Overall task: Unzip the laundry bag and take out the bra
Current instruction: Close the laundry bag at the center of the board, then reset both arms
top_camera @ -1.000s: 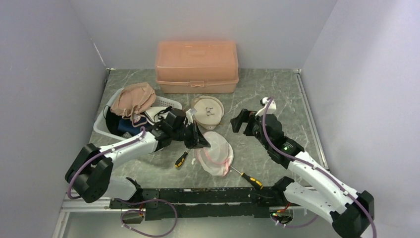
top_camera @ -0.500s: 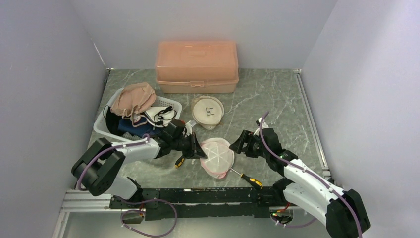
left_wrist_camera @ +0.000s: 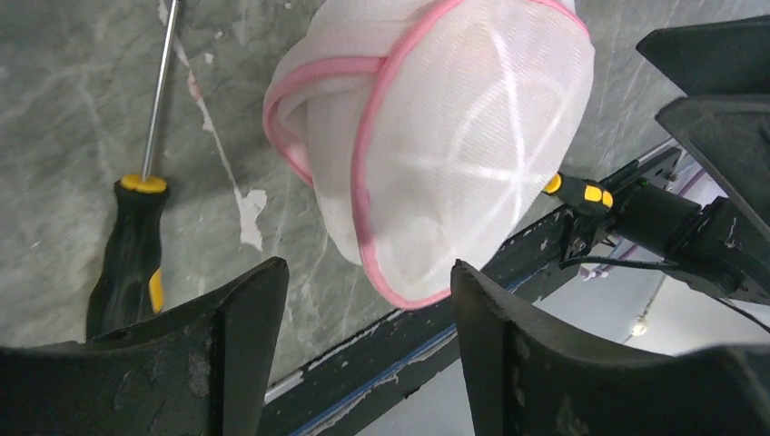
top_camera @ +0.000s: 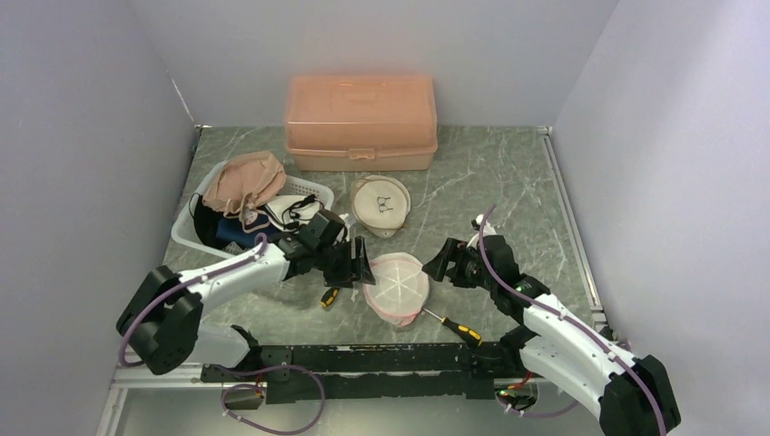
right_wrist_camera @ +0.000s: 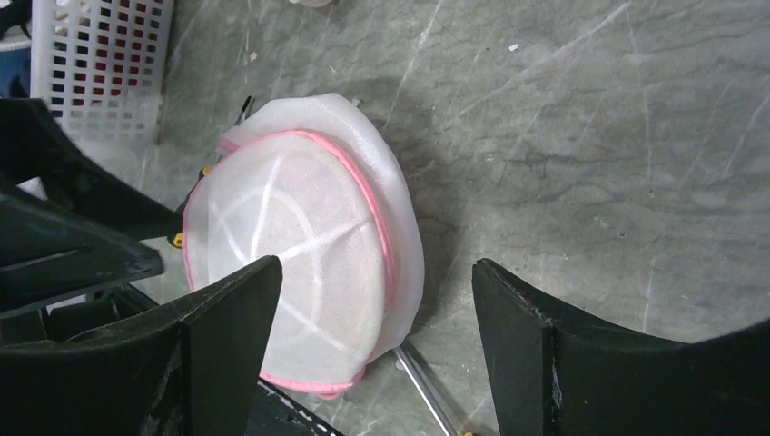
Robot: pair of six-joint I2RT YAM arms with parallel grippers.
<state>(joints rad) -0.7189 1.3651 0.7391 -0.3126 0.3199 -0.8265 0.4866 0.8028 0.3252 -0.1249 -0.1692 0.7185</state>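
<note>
The laundry bag (top_camera: 397, 288) is a round white mesh pouch with pink trim, lying on the table between my two grippers; it also shows in the left wrist view (left_wrist_camera: 454, 154) and the right wrist view (right_wrist_camera: 300, 245). I cannot make out its zipper pull, and the bra is hidden. My left gripper (top_camera: 359, 263) (left_wrist_camera: 368, 272) stands open just left of the bag, its jaws apart and nothing between them. Just right of the bag, my right gripper (top_camera: 439, 261) (right_wrist_camera: 374, 268) is open and low, with the bag's right edge between its jaws.
A black-and-yellow screwdriver (top_camera: 331, 292) (left_wrist_camera: 136, 245) lies left of the bag, a second one (top_camera: 457, 327) at its near right. A white basket (top_camera: 186, 232) of clothes stands at left, a round beige item (top_camera: 381, 204) behind the bag, a peach lidded box (top_camera: 360, 121) at the back.
My left gripper has opened and let go of the bag, which now rests on the table. My right gripper came down and nearer, beside the bag's right edge.
</note>
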